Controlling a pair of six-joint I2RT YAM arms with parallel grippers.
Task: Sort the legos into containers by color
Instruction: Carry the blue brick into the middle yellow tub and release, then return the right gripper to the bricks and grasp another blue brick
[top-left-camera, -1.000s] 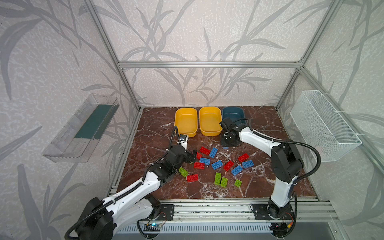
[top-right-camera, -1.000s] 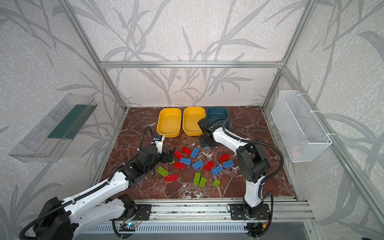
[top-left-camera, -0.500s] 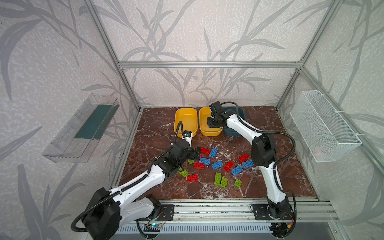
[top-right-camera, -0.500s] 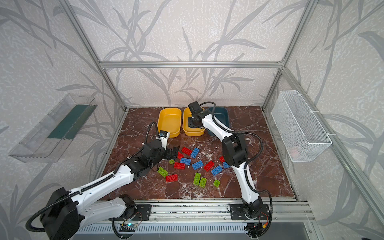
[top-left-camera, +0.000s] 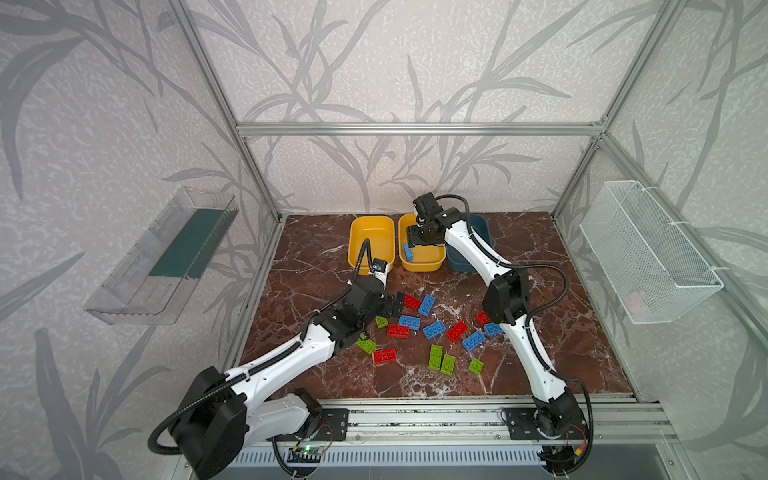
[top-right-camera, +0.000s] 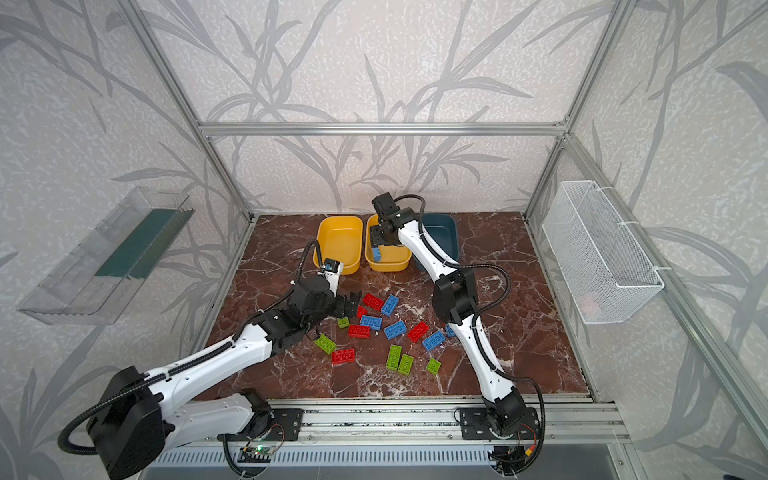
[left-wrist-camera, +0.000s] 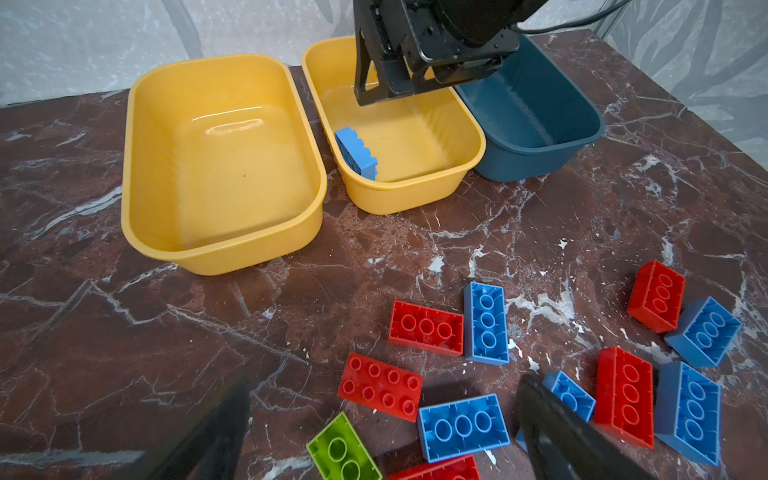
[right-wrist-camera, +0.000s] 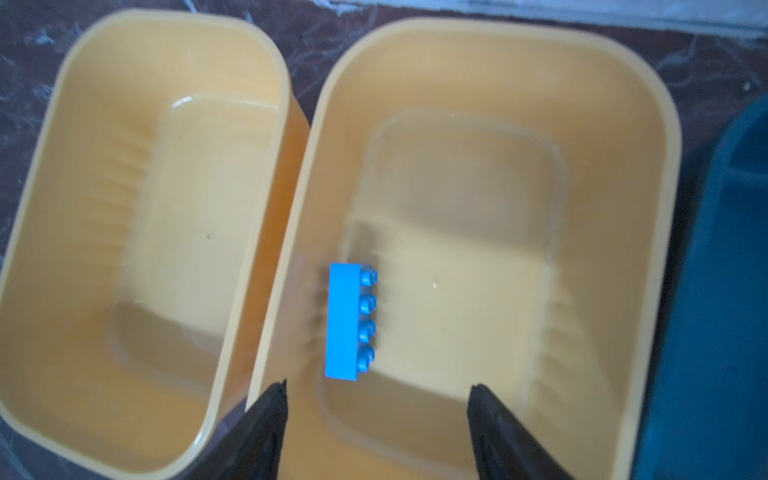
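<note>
Three tubs stand in a row at the back: a yellow tub (top-left-camera: 372, 241), a middle yellow tub (top-left-camera: 424, 261) and a dark blue tub (top-left-camera: 480, 232). My right gripper (top-left-camera: 419, 243) (right-wrist-camera: 378, 386) hangs open over the middle yellow tub (right-wrist-camera: 602, 124). Below it a blue brick (right-wrist-camera: 345, 322) (left-wrist-camera: 355, 153) lies on its side against the tub's wall, clear of the fingers. My left gripper (top-left-camera: 395, 305) (left-wrist-camera: 384, 384) is open and well above the left end of the loose legos, with a red brick (left-wrist-camera: 380, 386) and a blue brick (left-wrist-camera: 463, 428) on the table below, untouched.
Several red, blue and green bricks (top-left-camera: 435, 357) lie scattered mid-table on the marble top (top-left-camera: 316, 257). A clear wall tray (top-left-camera: 166, 257) hangs on the left, a white wire basket (top-left-camera: 648, 257) on the right. The right arm's elbow (top-left-camera: 505, 297) stands over the pile's right edge.
My right gripper swung from the pile's back edge to over the middle yellow tub, opened and let the blue brick fall in. My left gripper reached a little further toward the pile.
</note>
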